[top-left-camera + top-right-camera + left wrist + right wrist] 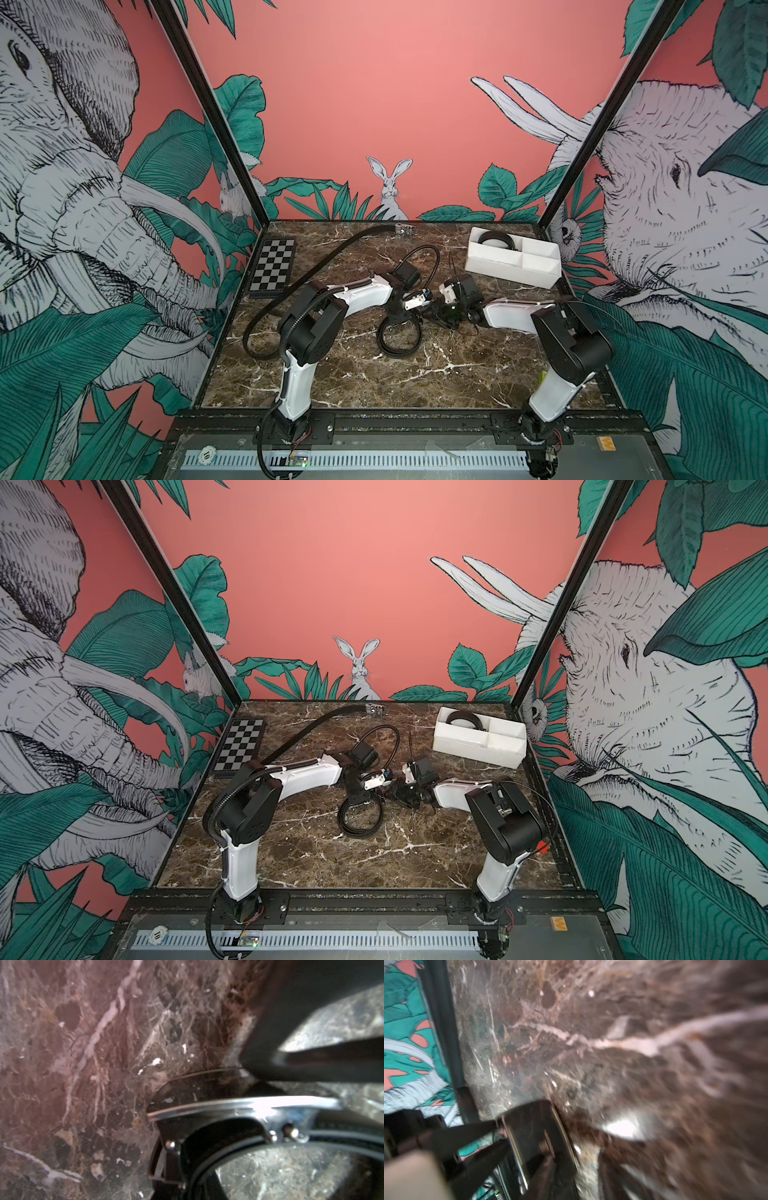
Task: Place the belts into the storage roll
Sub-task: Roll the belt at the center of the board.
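**BELTS: ONE IN TRAY, TWO ON TABLE**

Located the white storage tray (507, 272) at the far right of the marble table (415, 386), set slightly askew. Found the stowed belt (494, 239) curled inside the compartment at the tray's end nearer table centre; confirmed in both top views.

Found the long belt (328, 257) laid out across the left half of the table, with its silver buckle end at the far edge and the strap curving past, just beside, the checkered board (272, 266).

Found the coiled belt (397, 353) lying flat at table centre, well apart from the tray. Recorded the left gripper (400, 321) pointing down onto the far rim of this coil. In the left wrist view, noted its dark fingers (301, 1012) drawn nearly together right at the bright metal buckle (249, 1105), looped strap alongside. Could not confirm a pinch on the strap.

Recorded the right gripper (432, 311) low over the table, just beside the left gripper and the coil, pointing toward them. Right wrist view heavily blurred. Made out dark fingers (471, 1132) reaching a glossy dark piece (535, 1136). Cannot tell whether spread or pressed together, nor whether anything is held.
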You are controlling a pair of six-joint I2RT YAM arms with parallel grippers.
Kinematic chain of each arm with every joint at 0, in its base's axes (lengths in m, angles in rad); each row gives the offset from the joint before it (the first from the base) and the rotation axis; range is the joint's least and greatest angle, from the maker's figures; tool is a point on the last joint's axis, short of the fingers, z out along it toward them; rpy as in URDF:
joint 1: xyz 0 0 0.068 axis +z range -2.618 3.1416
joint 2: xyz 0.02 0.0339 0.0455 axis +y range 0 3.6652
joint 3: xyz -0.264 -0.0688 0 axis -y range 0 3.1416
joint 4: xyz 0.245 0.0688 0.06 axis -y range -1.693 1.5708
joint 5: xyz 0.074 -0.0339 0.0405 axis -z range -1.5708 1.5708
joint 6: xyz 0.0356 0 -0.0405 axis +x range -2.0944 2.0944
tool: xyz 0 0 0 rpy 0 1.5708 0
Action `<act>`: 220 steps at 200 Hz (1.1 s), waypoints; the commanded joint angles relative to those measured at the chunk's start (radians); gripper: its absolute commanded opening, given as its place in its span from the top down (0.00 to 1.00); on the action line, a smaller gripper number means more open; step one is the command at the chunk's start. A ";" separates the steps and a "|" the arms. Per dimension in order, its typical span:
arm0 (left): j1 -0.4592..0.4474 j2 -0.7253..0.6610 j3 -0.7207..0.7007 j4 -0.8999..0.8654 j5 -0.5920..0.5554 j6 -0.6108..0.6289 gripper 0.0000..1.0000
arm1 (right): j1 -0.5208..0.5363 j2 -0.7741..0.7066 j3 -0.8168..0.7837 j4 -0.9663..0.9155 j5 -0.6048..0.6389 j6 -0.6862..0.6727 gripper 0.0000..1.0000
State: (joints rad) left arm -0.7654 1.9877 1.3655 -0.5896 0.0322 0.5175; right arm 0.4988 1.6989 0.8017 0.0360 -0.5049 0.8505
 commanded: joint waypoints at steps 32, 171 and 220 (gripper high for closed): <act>-0.002 0.013 -0.011 0.067 -0.015 0.060 1.00 | -0.001 -0.180 -0.050 -0.195 0.196 -0.360 0.42; -0.002 0.126 0.174 0.034 0.024 0.108 1.00 | 0.039 -0.186 -0.138 0.113 0.155 -0.424 0.36; -0.003 0.138 0.186 0.042 0.031 0.096 1.00 | 0.100 -0.133 -0.120 0.036 0.189 -0.294 0.51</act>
State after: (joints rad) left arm -0.7647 2.1052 1.5330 -0.5777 0.0402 0.6025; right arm 0.5629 1.5494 0.6704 0.1455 -0.3214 0.4824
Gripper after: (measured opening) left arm 0.162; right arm 0.511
